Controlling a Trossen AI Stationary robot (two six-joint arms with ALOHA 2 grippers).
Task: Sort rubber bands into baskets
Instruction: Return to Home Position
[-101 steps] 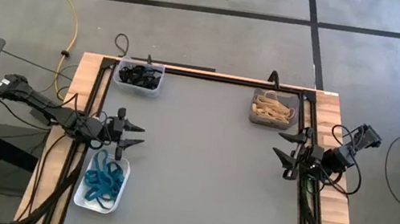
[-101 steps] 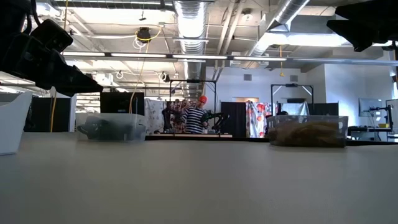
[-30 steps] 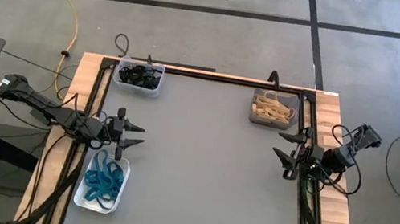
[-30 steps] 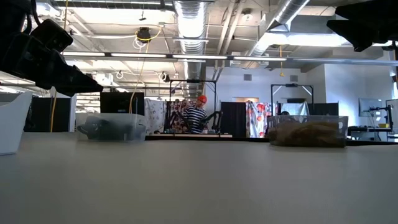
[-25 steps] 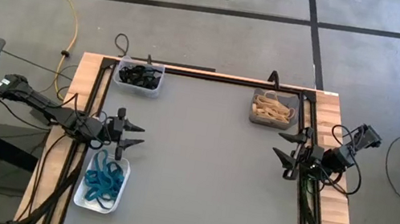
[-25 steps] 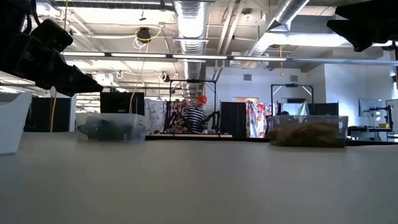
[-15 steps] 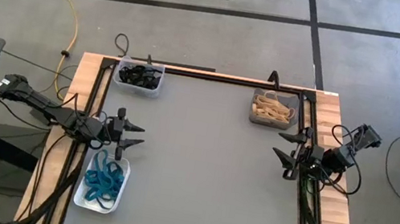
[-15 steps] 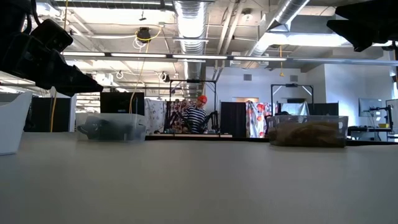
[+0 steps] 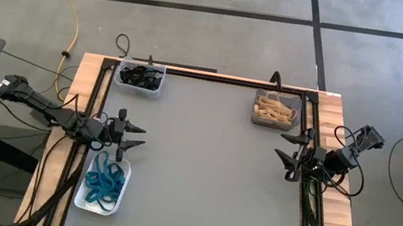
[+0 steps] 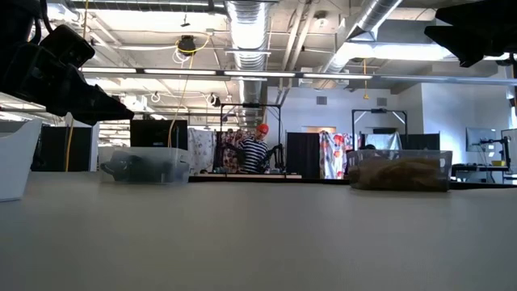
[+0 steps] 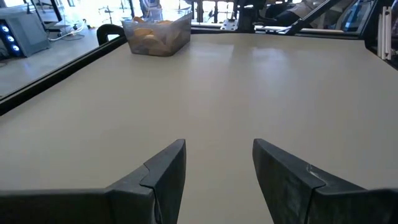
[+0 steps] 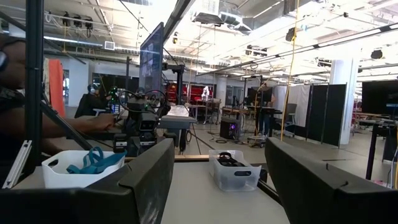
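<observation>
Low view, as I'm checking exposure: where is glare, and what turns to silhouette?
Low view: ceiling lights glare; left arm, upper left, and right arm, upper right, are black silhouettes. Left wrist view: bright light washes over the table's far end.

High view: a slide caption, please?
Rubber bands sorted into three baskets; left end effector and right end effector wait, open.

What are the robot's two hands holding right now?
Nothing. The left gripper, beside the white basket, and the right gripper, near the grey basket, are both open and empty.
</observation>
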